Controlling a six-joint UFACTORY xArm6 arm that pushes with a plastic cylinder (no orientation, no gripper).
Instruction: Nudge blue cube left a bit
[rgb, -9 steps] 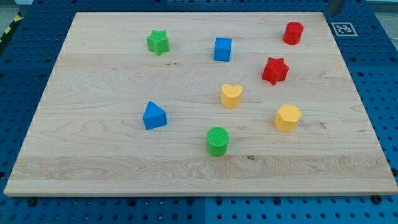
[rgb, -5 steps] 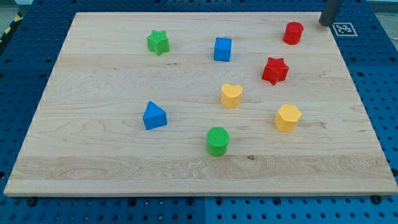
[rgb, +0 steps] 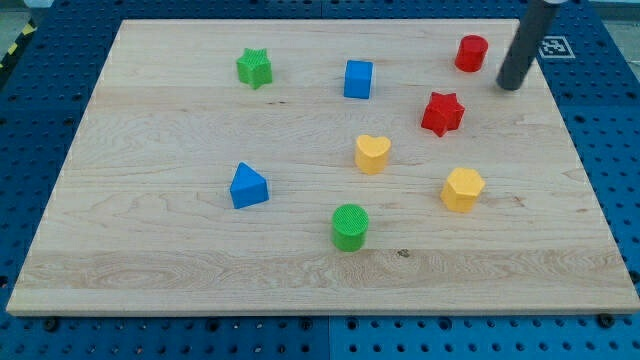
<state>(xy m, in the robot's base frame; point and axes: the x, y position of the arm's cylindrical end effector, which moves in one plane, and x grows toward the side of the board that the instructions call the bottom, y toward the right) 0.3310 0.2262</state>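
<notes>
The blue cube (rgb: 358, 79) sits in the upper middle of the wooden board (rgb: 150, 230). My tip (rgb: 510, 86) is at the view's upper right, far to the right of the blue cube. It stands just right of and below the red cylinder (rgb: 472, 53) and up and right of the red star (rgb: 442, 113), touching no block.
A green star (rgb: 255, 68) lies left of the blue cube. A yellow heart (rgb: 372, 154), a yellow hexagon (rgb: 462, 189), a green cylinder (rgb: 350, 227) and a blue triangular block (rgb: 248, 187) lie lower down. A printed marker tag (rgb: 552, 46) sits off the board's top right corner.
The rod has come in from the top right corner, moving down and left onto the board beside the red cylinder. No block has moved.
</notes>
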